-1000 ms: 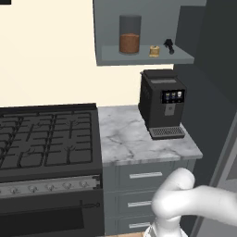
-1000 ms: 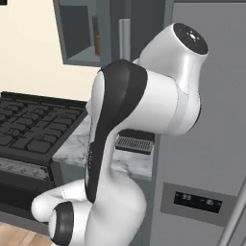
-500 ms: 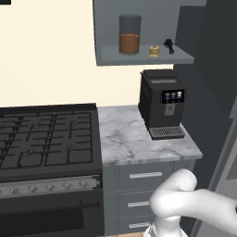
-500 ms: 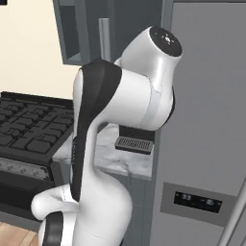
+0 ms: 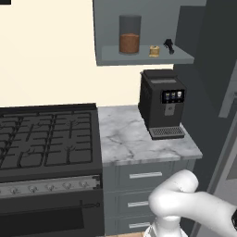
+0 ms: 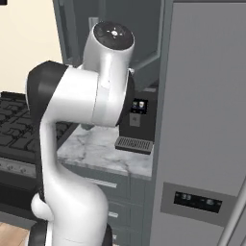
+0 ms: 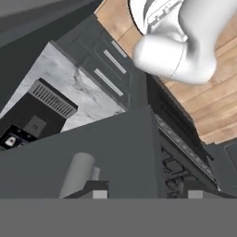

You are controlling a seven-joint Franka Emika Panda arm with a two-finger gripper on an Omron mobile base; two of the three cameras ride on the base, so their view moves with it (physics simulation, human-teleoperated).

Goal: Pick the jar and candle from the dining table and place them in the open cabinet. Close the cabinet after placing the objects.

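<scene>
The jar (image 5: 129,35), clear glass with reddish-brown filling, stands on the shelf of the open cabinet (image 5: 143,59). The tiny tan candle (image 5: 154,51) sits to its right on the same shelf, beside a small dark object (image 5: 169,45). In the hand view my gripper (image 7: 147,192) looks down along the dark grey cabinet door (image 7: 92,148) and its silver bar handle (image 7: 78,173). The two fingertips (image 7: 99,190) stand apart with nothing held; I cannot tell whether they touch the door. The dining table is out of view.
A black coffee machine (image 5: 162,104) stands on the marble counter (image 5: 134,143) under the cabinet. A black stove (image 5: 46,139) is to its left. A tall grey fridge (image 6: 202,120) fills the right. My own arm (image 6: 96,91) blocks much of the right base view.
The arm's upper joints have swung left in the right base view. Jar and candle have stayed in place on the shelf.
</scene>
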